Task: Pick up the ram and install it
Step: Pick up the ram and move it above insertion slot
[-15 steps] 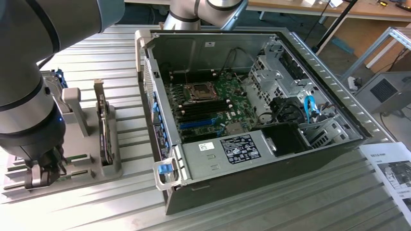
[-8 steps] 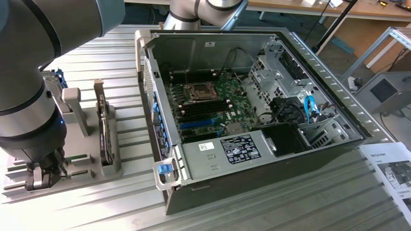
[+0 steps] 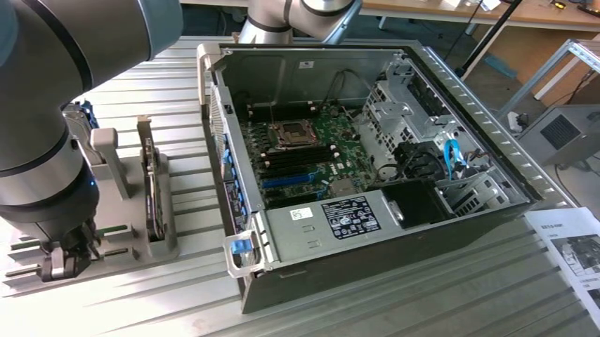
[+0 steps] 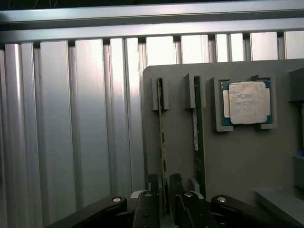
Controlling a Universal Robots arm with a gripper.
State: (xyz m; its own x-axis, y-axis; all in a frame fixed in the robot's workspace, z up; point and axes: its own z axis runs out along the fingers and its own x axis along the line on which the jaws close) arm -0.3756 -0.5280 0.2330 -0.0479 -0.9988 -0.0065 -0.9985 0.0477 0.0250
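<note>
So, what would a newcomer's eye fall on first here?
The open computer case sits in the middle of the exterior view, its green motherboard bare. At that view's left the grey robot arm reaches down to a holder tray, where the gripper is at the ram, beside a second stick and a CPU.

Fingers [image 4: 153, 199] stand apart astride ram [image 4: 163, 142], thin gap each side. Second stick [image 4: 197, 137] just beside, narrow lane between.
Exterior view: upright card [image 3: 150, 179] at 3 o'clock of gripper [image 3: 67, 269], close. Case [image 3: 375, 274] wall at 3 o'clock of card, strip of ribbed counter [image 3: 187, 105] bare between.
Case open above. Memory slots [image 3: 302, 160] uncovered; drive cage [image 3: 403, 116] and cables [image 3: 424, 163] crowd 3 o'clock side, power supply [image 3: 324, 219] at 6 o'clock.
</note>
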